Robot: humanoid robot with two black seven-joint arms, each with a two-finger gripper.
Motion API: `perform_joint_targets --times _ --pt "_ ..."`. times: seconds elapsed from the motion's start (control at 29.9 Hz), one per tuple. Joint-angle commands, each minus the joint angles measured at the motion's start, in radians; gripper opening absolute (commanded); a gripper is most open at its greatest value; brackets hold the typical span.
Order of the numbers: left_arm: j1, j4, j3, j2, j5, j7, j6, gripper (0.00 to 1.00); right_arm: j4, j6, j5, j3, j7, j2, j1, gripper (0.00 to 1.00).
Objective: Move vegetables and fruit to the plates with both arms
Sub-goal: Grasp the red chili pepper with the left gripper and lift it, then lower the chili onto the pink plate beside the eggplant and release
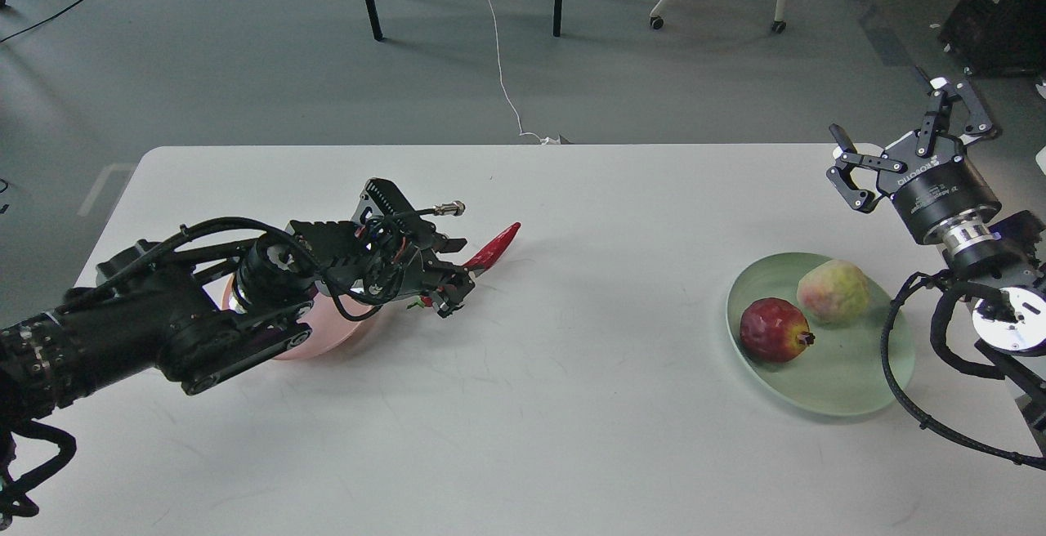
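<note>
Chili pepper lies on the white table, just right of the pink plate; its red tip and green stem show, the middle sits behind the left gripper. That gripper hangs low over the pepper's stem half, fingers pointing right and down, likely lining up for a pick. Too dark and tangled with cables to say if the fingers are apart or closed, cannot tell. Cannot tell if it touches the pepper either. Left arm covers most of the pink plate, so the eggplant is hidden.

Green plate on the right holds 2 fruits: pomegranate at front left, yellow-green fruit just behind it, near each other. Fruit side looks done. Right gripper is raised well clear beyond the plate, fingers spread wide, holding nothing, probably parked out of the way.

Remaining: pepper to the pink plate. Thin, curved and glossy, could slip.
</note>
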Motion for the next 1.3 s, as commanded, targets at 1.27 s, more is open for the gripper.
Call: perform_joint_targets --times 1.27 --pt "0.186 -0.332 -0.077 0.686 -0.236 -0.147 0.210 0.15 -0.068 -0.009 -0.002 0.003 0.000 0.008 0.016 0.99"
